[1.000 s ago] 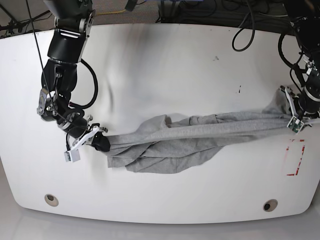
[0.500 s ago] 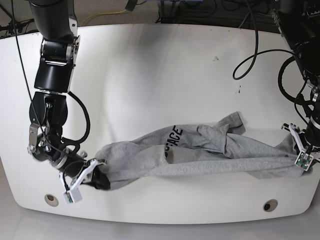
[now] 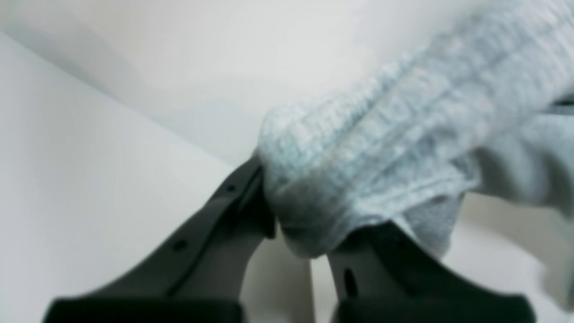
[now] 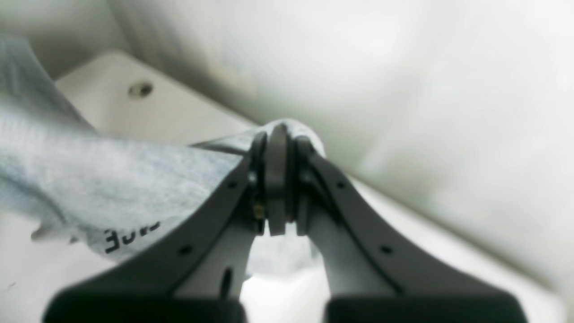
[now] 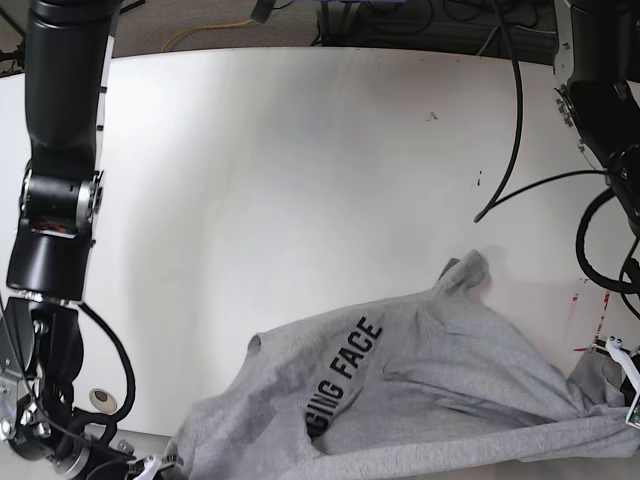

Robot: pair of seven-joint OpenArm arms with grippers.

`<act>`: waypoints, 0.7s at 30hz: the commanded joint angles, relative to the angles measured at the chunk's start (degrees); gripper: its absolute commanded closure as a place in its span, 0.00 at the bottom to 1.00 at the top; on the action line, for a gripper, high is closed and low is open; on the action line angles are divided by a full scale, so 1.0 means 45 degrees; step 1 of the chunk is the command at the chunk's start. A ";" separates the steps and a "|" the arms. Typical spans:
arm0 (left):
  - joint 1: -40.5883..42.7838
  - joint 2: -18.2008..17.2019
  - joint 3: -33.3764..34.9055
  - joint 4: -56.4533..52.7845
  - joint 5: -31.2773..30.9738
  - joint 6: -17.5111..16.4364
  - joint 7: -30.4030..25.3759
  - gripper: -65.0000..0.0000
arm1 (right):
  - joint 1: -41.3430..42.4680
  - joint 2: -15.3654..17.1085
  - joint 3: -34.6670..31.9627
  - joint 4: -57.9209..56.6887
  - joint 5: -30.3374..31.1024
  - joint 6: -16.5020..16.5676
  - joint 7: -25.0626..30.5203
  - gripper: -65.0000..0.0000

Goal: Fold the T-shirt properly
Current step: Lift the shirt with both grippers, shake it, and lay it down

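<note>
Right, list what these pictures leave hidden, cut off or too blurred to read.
- Base view: the left pincer is cut by the bottom edge; its grip is not visible there.
- Base view: the heather-grey cotton T-shirt runs off the bottom edge, and a fold hides the start of its black lettering.
- Left wrist view: the left pincer and cloth are blurred; which part of the shirt it holds cannot be told.
- Right wrist view: the lettering is blurred and partly covered.

A broad white worktop with rounded corners [image 5: 300, 180] fills the scene, evenly lit, bearing a few small dark specks on its far right. Beyond its far edge lies a darker floor [image 5: 200, 25] with black cables [image 5: 420, 25] and a yellow cable [image 5: 215, 28].
</note>
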 commanded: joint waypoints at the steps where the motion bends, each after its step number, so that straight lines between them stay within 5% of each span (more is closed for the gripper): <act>1: -0.0972 -0.0439 -0.0097 -0.0223 0.0102 0.0191 0.0083 1.00 | 0.1177 0.0252 -0.0215 -0.0012 0.0092 -0.0043 0.0266 1.00; 11: -0.0796 -0.0498 -0.0097 -0.1571 0.0082 0.0191 0.0044 1.00 | 0.1959 0.0662 -0.0332 0.0047 0.0092 0.0602 -0.0613 1.00; 21: 0.2447 -0.0420 -0.0039 -0.1552 0.0063 0.0191 0.0024 1.00 | -0.2320 0.0662 0.1484 0.1512 0.0072 0.0738 -0.0984 1.00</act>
